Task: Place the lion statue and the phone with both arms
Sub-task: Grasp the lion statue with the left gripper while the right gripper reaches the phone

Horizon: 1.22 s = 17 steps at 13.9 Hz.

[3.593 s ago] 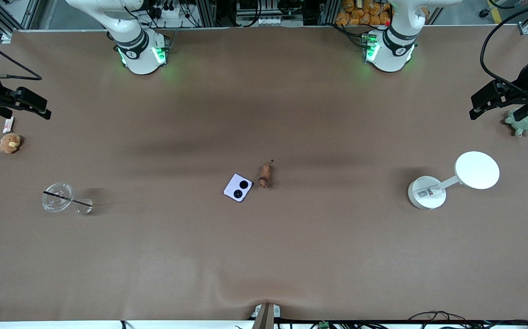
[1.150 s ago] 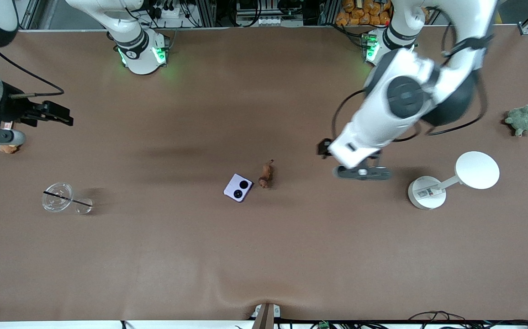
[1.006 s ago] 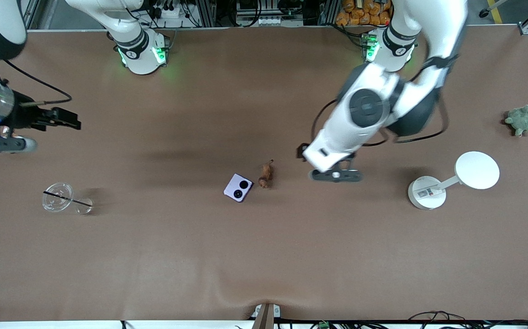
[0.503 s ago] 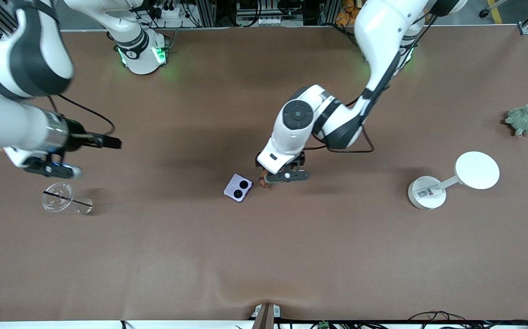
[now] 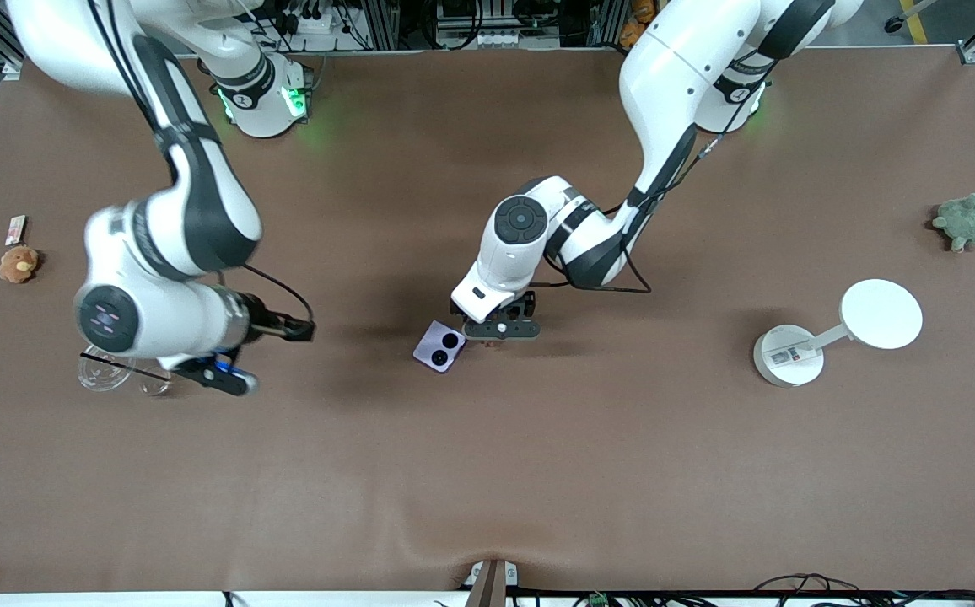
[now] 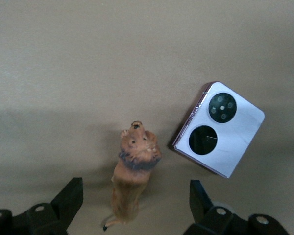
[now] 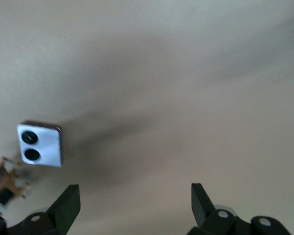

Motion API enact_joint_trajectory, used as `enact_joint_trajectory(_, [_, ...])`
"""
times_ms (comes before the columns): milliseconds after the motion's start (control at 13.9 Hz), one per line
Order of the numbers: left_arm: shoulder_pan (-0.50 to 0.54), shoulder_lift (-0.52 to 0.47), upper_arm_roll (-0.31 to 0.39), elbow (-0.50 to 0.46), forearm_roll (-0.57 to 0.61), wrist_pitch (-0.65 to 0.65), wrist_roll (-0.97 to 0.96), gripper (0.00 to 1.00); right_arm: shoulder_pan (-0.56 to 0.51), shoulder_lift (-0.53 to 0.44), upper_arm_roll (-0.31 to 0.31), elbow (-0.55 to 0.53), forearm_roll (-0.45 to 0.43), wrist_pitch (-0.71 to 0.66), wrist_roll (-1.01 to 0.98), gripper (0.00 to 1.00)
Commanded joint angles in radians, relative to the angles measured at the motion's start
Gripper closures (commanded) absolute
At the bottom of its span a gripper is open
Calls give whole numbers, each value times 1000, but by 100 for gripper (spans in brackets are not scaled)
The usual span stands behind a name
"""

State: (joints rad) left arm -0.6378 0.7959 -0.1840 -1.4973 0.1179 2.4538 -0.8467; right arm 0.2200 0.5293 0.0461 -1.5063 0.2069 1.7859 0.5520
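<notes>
The lion statue (image 6: 134, 166) lies on the brown table beside the pale-lavender phone (image 5: 439, 346), near the table's middle. In the front view my left hand hides the lion. My left gripper (image 5: 500, 329) hangs open just over it; in the left wrist view the gripper (image 6: 135, 196) has one finger on each side of the lion's body, touching nothing. The phone (image 6: 220, 129) lies flat, camera circles up. My right gripper (image 5: 298, 327) is open and empty over bare table, toward the right arm's end from the phone. In the right wrist view (image 7: 134, 196) the phone (image 7: 40, 144) shows farther off.
A clear cup with a black straw (image 5: 108, 371) lies partly under my right arm. An orange-brown plush (image 5: 17, 263) sits at the right arm's end, a green plush (image 5: 964, 221) at the left arm's end. A white stand with a round disc (image 5: 791, 356) stands nearby.
Both arms have swung in from the table's ends. My left gripper has come down over the lion statue. My right gripper has moved toward the phone. Lion and phone have not moved.
</notes>
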Motion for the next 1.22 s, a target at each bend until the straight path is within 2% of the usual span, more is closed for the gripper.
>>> enact_joint_trajectory(0, [-19,40,18,28,49,37,-22,19,53,69,-6,41,26,82,34,0])
enact_joint_trajectory(144, [-19,42,18,28,51,39,-20,49,65,109,-6,41,31,139,89,0])
enact_joint_trajectory(287, [-17,42,20,25,52,39,-20,91,99,130,-5,43,40,150,146,0])
enact_joint_trajectory(359, [-17,42,20,20,54,39,-20,100,116,136,-6,43,45,176,184,0])
enact_joint_trajectory(647, [-2,-12,41,20,80,-44,-15,100,122,167,-5,43,52,213,250,0])
enact_joint_trajectory(934, [73,-119,40,15,86,-148,0,100,160,210,-3,70,52,274,278,0])
enact_joint_trajectory(1150, [150,-179,34,-1,85,-223,145,100,238,277,-6,127,46,325,347,0])
